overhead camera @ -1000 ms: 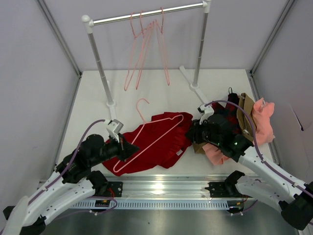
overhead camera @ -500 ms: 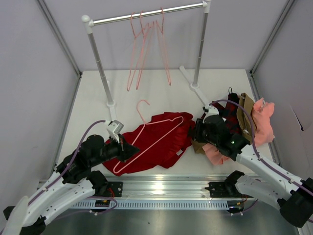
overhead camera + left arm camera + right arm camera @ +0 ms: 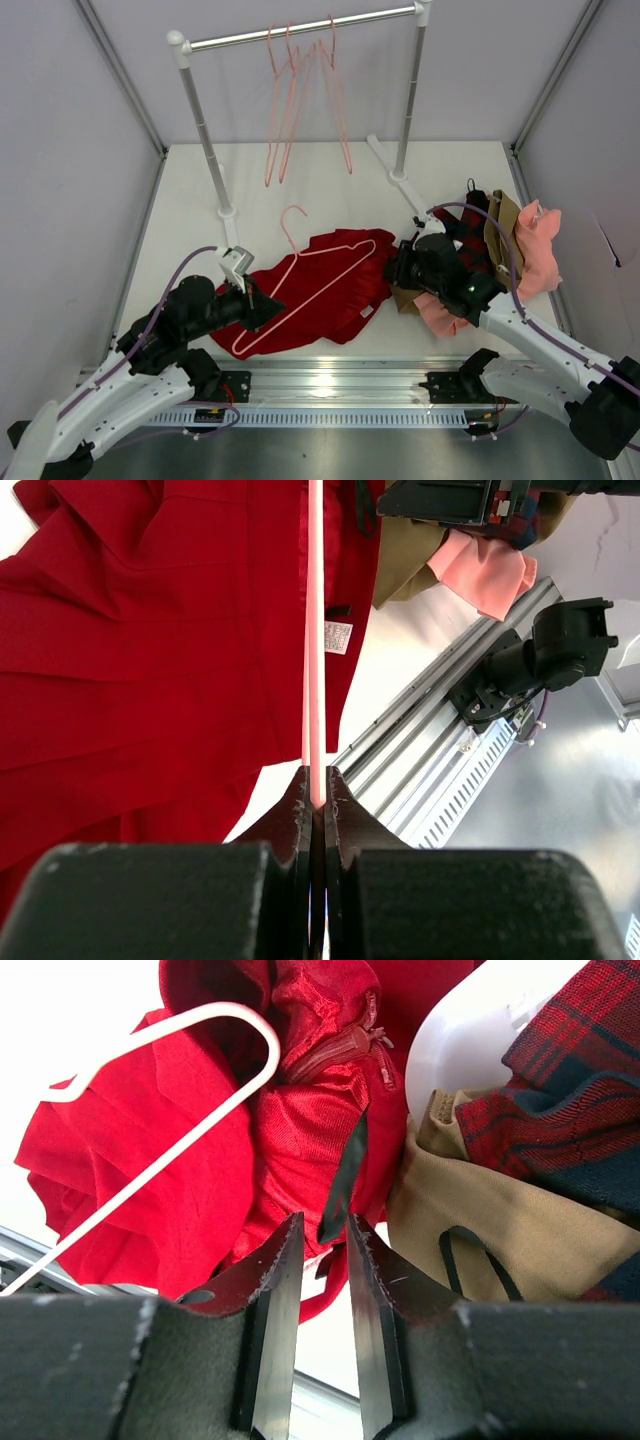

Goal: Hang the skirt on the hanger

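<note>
While the left claw [image 3: 316, 780] is clamping tight on the thin wire of the hanger [image 3: 314, 630], the skirt [image 3: 345, 290] is lying crumpled on the table [image 3: 300, 190] beneath that hanger. The right claw [image 3: 325, 1222] is hovering at the zippered waist, its jaws narrowly apart. Soft, light and limp, the cloth is probably going to sag and bunch; the stitched waistband is offering the firmest hold.

Crumpled deep-red skirt [image 3: 340, 290] lies spread flat, thin pink wire hanger [image 3: 314, 630] held diagonally above it.
</note>
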